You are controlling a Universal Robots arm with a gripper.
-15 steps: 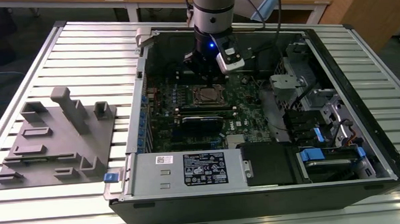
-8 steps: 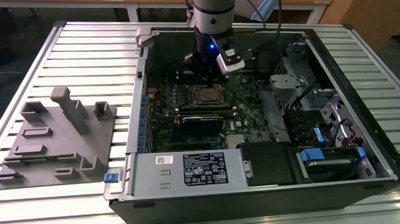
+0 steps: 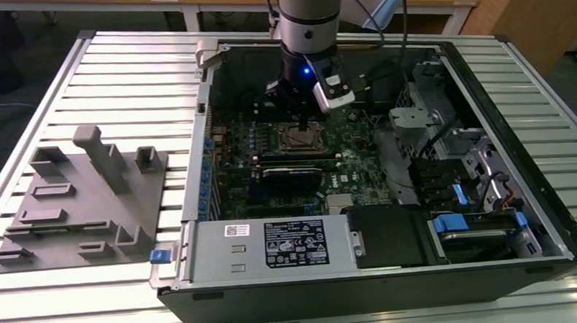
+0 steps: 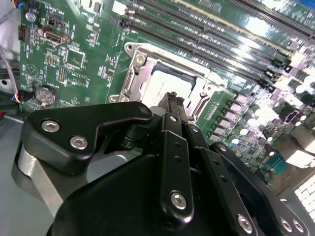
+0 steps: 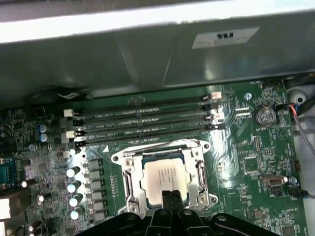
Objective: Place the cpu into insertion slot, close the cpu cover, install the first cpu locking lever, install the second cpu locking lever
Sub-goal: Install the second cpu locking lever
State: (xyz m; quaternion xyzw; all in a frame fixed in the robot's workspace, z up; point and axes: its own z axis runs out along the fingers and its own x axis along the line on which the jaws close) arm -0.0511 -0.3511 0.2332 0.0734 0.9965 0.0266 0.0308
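The cpu (image 5: 165,178) lies flat in its socket on the green motherboard (image 5: 246,157), its silver-grey top showing. The silvery cpu cover (image 5: 130,177) lies down around it, framing it through its square opening. My gripper (image 5: 171,195) hangs just above the socket's edge, over the rim of the cpu, its black fingers shut together on nothing. The second wrist view has the fingertips (image 4: 173,98) in front of the cpu (image 4: 165,86) and the cover (image 4: 133,78). In the exterior view the gripper (image 3: 301,123) is low inside the open computer case, right over the socket (image 3: 302,137).
Several black memory slots (image 5: 142,123) run beside the socket, toward the case wall (image 5: 147,59). A row of capacitors (image 5: 74,187) and a coin battery (image 5: 266,115) flank it. A power supply (image 3: 272,242) and drive cage (image 3: 463,154) crowd the case. A grey fixture (image 3: 80,200) sits on the slatted table.
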